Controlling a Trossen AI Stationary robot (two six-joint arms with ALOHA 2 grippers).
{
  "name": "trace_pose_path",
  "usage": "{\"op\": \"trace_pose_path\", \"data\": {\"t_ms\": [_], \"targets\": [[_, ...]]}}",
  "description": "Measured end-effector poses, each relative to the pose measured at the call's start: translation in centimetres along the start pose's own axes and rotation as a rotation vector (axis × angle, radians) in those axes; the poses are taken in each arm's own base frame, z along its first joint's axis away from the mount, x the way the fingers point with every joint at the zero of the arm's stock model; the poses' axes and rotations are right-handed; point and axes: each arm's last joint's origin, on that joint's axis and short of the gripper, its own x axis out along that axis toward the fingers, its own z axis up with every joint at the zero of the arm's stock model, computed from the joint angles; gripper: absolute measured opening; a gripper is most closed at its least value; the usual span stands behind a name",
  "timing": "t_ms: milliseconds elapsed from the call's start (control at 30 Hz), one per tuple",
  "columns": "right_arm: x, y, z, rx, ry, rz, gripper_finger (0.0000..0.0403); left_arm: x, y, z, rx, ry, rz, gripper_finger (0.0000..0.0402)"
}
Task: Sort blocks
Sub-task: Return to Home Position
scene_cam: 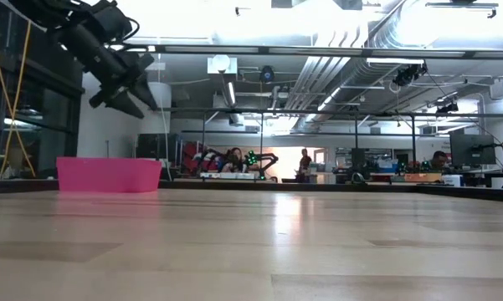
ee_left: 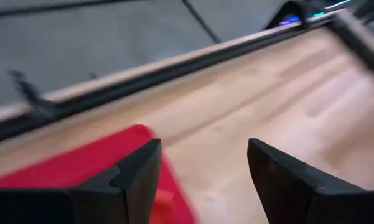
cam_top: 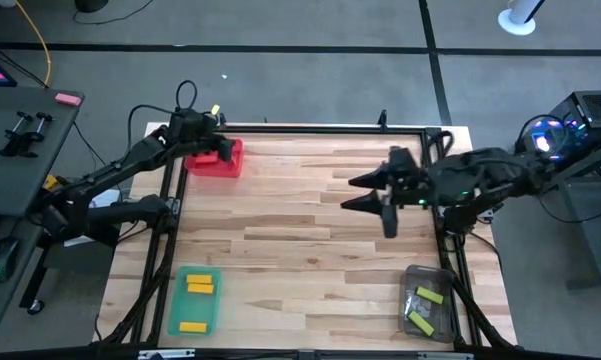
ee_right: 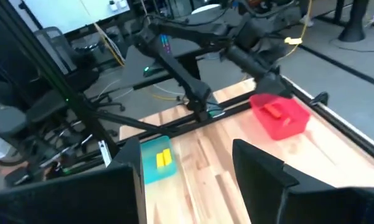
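Observation:
My left gripper [cam_top: 224, 149] [ee_left: 202, 165] hangs open above the red tray [cam_top: 216, 160] [scene_cam: 109, 174] at the table's far left, touching nothing. A red block [ee_left: 165, 198] [ee_right: 272, 111] lies in that tray. My right gripper [cam_top: 352, 193] [ee_right: 187, 168] is open too, level above the table's right half and pointing toward the left edge. Three yellow blocks [cam_top: 199, 286] lie flat in the green tray [cam_top: 176, 300] [ee_right: 150, 168] at the near left. Light green blocks [cam_top: 427, 297] lie in the clear tray [cam_top: 413, 275] at the near right.
A black frame rail [cam_top: 310, 129] runs along the table's far edge, and black posts [cam_top: 448, 255] stand along the left and right sides. Bare wooden tabletop [cam_top: 300, 260] lies between the trays. In the low view, people and desks show far behind the table.

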Motion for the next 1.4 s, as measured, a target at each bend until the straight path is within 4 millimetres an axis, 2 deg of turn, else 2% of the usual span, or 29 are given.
{"op": "trace_pose_path", "data": {"t_ms": [167, 267, 367, 433, 567, 733, 800, 933, 1033, 1100, 1133, 1267, 1400], "targets": [[-2.0, -0.7, -0.1, -0.016, 0.009, -0.036, 0.0141, -0.1, -2.2, 0.2, -0.029, -0.015, -0.232, 0.0221], [-2.3, -1.1, -0.5, -0.022, 0.038, -0.079, 0.0141, -0.4, -4.3, 0.4, -0.006, -0.056, -0.375, 0.0215], [-2.1, -1.6, -1.9, 0.01, 0.158, -0.144, 0.0141, -1.1, -7.0, 0.4, 0.021, -0.103, -0.531, 0.021], [-1.4, -2.1, -3.8, 0.045, 0.3, -0.2, 0.0141, -1.7, -8.8, 0.1, 0.043, -0.129, -0.632, 0.0207], [1.1, -2.4, -8.8, 0.098, 0.549, -0.271, 0.0141, -3.5, -12.2, -0.8, 0.055, -0.159, -0.825, 0.0206], [4.8, -2.2, -13.9, 0.153, 0.537, -0.256, 0.0141, -6.4, -15.5, -2.2, 0.09, -0.206, -1.056, 0.0205], [6.2, -2.3, -14.9, 0.195, 0.488, -0.226, 0.0141, -7.7, -16.1, -2.7, 0.149, -0.24, -1.116, 0.0199], [7.4, -2.7, -14.4, 0.257, 0.41, -0.196, 0.0141, -10.0, -15.0, -2.7, 0.225, -0.315, -1.12, 0.015], [7.2, -3.2, -12.3, 0.258, 0.369, -0.196, 0.0134, -12.2, -12.5, -2.2, 0.292, -0.402, -1.092, 0.0079], [6.7, -3.4, -10.5, 0.25, 0.343, -0.2, 0.0116, -13.3, -10.5, -2.4, 0.315, -0.438, -1.036, 0.0027], [6.4, -3.5, -9.6, 0.245, 0.327, -0.196, 0.0101, -13.7, -9.6, -2.7, 0.311, -0.454, -1.016, 0.0014], [5.0, -3.4, -7.0, 0.217, 0.288, -0.181, 0.0016, -13.1, -7.0, -5.3, 0.227, -0.533, -1.004, 0.0009], [3.8, -2.8, -7.0, 0.2, 0.329, -0.186, 0.0008, -10.4, -5.7, -8.7, 0.074, -0.657, -1.059, 0.0002]]}}
